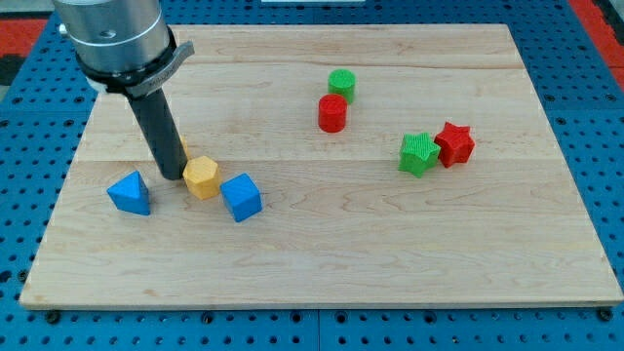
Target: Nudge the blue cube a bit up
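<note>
- A pale wooden counter (390,253) filled most of the view, resting on a blue pegboard surface (595,146) dotted with holes.
- A robot arm (115,39) with a silver-grey housing entered from the view's top left and ended in a straight dark rod (158,132).
- There was no pincer on this arm, so nothing was grasped or released; the rod simply stood upright on the counter.
- my tip (173,176) sat at the counter surface, just to the view's left of the yellow block (202,177) and close enough that contact could not be ruled out.
- A sliver of something orange (181,148) showed just behind the rod; its shape could not be made out.
- The blue cube (241,197) lay in the lower left part of the counter, just to the view's right of the yellow block and slightly below it, about touching it.
- A blue block with a pointed top (130,193) sat to the view's left of the tip, a little lower.
- Near the top centre, a green cylinder (341,85) stood just above a red cylinder (332,113).
- Toward the view's right, a green star-shaped block (418,153) touched a red star-shaped block (454,143).
</note>
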Controlling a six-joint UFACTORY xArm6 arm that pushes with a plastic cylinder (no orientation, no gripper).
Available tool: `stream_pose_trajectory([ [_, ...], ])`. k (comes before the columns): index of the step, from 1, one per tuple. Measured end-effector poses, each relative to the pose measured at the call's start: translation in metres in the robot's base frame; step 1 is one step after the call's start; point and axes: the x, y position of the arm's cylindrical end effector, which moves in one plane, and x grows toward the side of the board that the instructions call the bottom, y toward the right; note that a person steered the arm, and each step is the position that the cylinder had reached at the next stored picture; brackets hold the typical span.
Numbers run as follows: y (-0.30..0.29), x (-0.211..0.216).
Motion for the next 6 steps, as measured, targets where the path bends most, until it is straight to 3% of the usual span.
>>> stream_pose_trajectory([
  [1,-0.015,0.060],
  [2,0.022,0.082],
  [3,0.092,0.056],
  [4,0.086,0.034],
  [6,0.079,0.033],
])
